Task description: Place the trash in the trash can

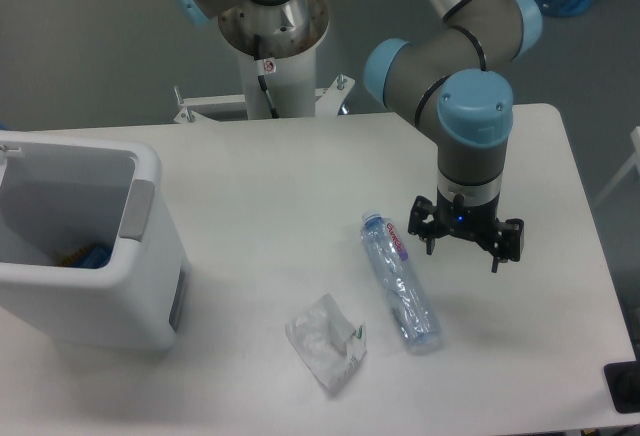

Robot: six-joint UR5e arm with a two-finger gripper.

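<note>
A UR5e arm's gripper (462, 253) hovers with fingers spread apart, holding nothing, just right of a crushed plastic bottle (401, 281) lying on the white table (270, 206). A crumpled clear wrapper (326, 342) lies nearby; the white trash can (90, 246) stands at far left.

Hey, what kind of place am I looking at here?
Probably a robotics lab or test cell: a robot arm on a pedestal works over a plain white table, with a white bin and staged trash.
</note>
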